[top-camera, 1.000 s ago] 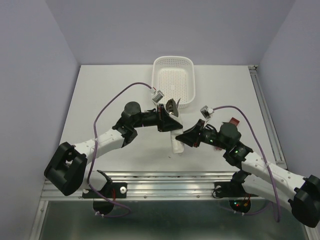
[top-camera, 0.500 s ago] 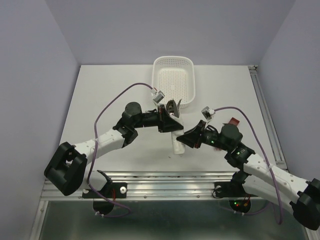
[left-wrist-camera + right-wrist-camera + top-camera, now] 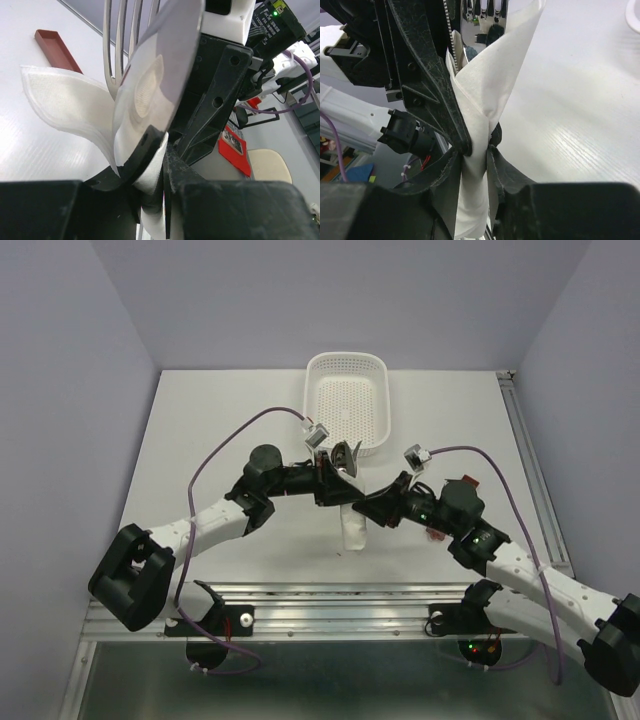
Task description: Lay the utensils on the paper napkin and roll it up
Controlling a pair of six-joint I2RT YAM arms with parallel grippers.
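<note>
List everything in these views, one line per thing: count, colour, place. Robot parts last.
napkin: one, white, wrapped round the cutlery, near middle of the table, between the two arms
cutlery: at least two pieces, a fork among them, silver, sticking out of the napkin's far end
basket: one, white, perforated, far middle of the table
tray: one, red, on the table beside the right arm
table: one, white
cables: two, purple, one along each arm
left arm: one, white and black, jaws shut on the napkin
right arm: one, white and black, jaws shut on the napkin
</note>
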